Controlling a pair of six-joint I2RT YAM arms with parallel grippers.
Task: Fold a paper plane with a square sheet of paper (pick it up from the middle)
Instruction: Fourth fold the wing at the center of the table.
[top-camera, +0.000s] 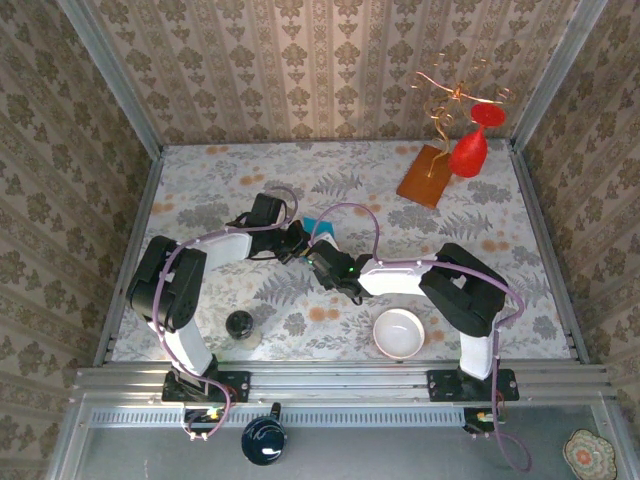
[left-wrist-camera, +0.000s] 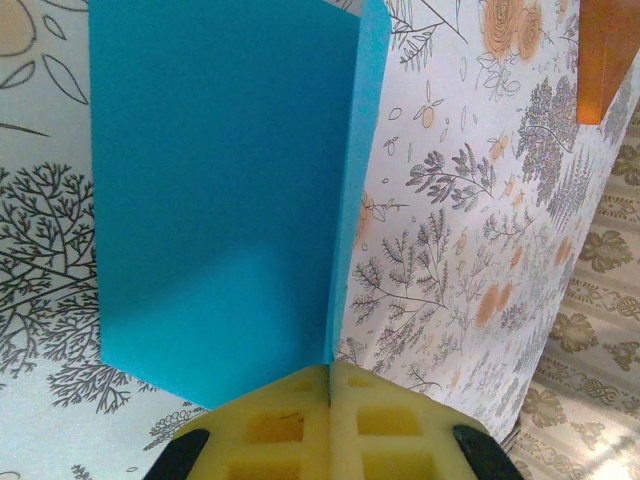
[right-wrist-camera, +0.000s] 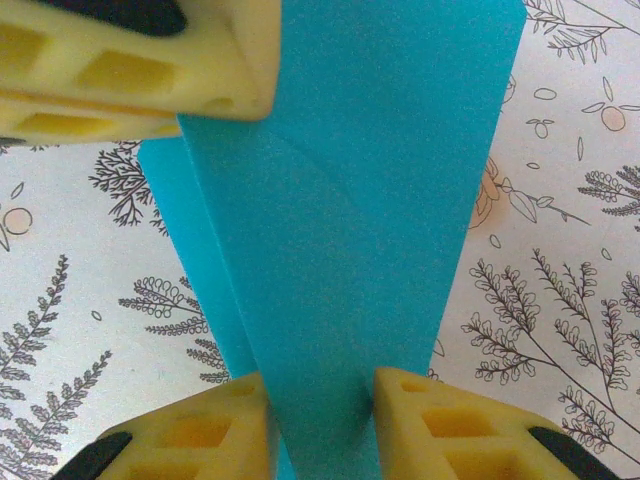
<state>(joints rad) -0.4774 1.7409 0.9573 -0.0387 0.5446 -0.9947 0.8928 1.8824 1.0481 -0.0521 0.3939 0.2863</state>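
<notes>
The teal-blue sheet of paper (top-camera: 311, 223) is creased to a narrower shape with one flap standing up, and it sits mid-table between the two wrists. In the left wrist view the paper (left-wrist-camera: 220, 190) runs away from my left gripper (left-wrist-camera: 330, 372), whose yellow pads are shut on its folded edge. My left gripper (top-camera: 298, 240) meets my right gripper (top-camera: 318, 256) over the paper. The right gripper (right-wrist-camera: 320, 420) stands open, its fingers (right-wrist-camera: 205, 430) either side of the paper's tapering end (right-wrist-camera: 350, 230). The left gripper's pads (right-wrist-camera: 130, 60) show at top left there.
An orange-brown board (top-camera: 428, 176) with a red glass-shaped ornament (top-camera: 468, 152) and gold wire stands at the back right. A white bowl (top-camera: 398, 332) sits near the front edge right of centre, and a small dark cup (top-camera: 239, 324) front left. Patterned walls enclose the table.
</notes>
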